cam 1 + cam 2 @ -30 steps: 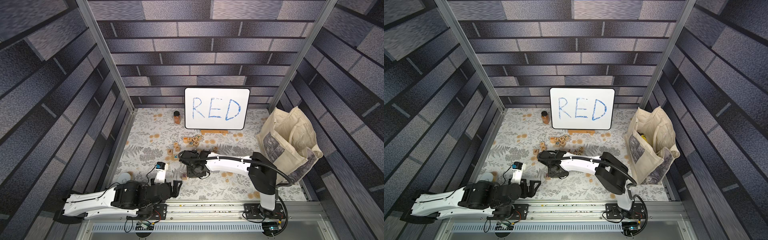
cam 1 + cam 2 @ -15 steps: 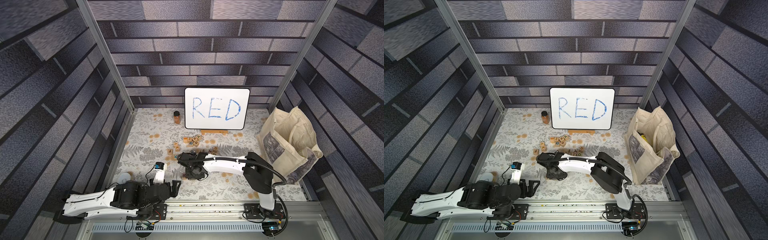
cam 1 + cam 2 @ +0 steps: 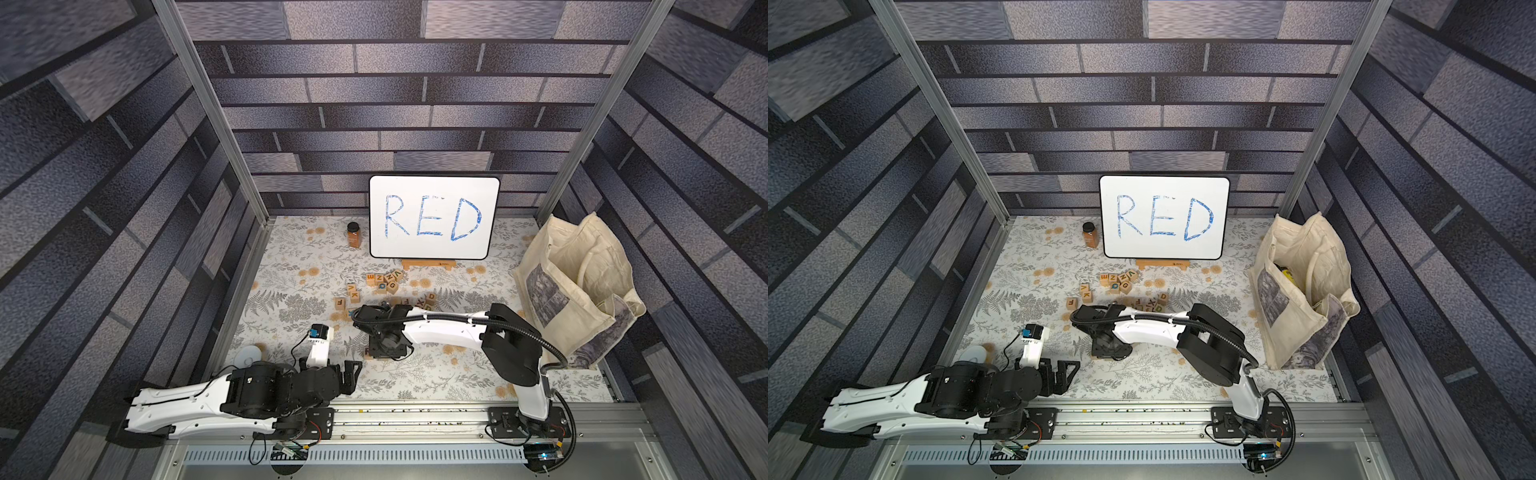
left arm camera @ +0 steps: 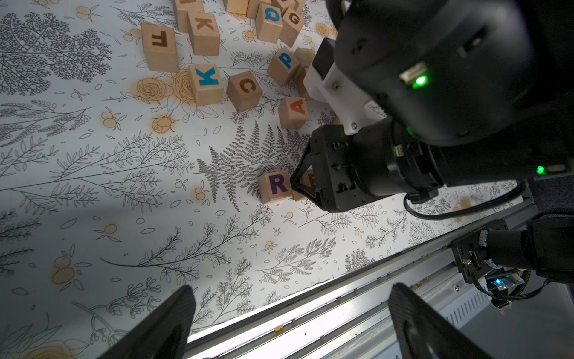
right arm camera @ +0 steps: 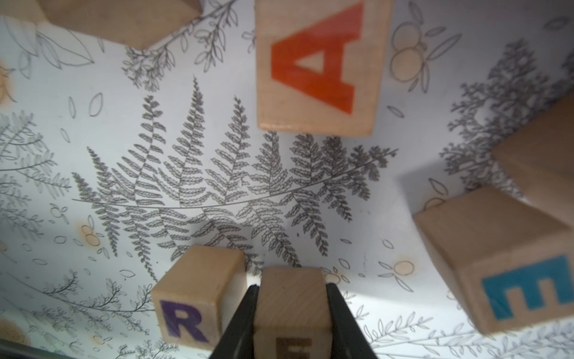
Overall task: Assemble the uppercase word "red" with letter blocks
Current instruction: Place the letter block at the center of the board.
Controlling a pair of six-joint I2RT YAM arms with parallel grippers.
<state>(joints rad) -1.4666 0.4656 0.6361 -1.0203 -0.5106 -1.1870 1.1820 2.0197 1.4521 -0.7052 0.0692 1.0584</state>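
Observation:
My right gripper (image 5: 292,298) is shut on a pale letter block (image 5: 292,307) with a brownish-orange E, low over the floral mat. The purple R block (image 5: 186,314) stands right beside it, a narrow gap apart. In the left wrist view the R block (image 4: 276,186) sits next to the right gripper (image 4: 302,186), which hides most of the E block. A green D block (image 3: 1158,308) lies among the loose blocks behind the right arm. My left gripper (image 4: 289,314) hangs open and empty over the mat's front edge; in both top views it (image 3: 353,376) is near the rail.
Loose letter blocks (image 3: 384,280) lie mid-mat, with an orange A block (image 5: 316,68) and a teal E block (image 5: 512,279) close to the right gripper. The white board (image 3: 434,218), a spice jar (image 3: 353,235), a tote bag (image 3: 577,286) and a white disc (image 3: 248,355) stand around.
The right gripper has carried the E block slightly left and down, beside the R block. The left arm has not moved.

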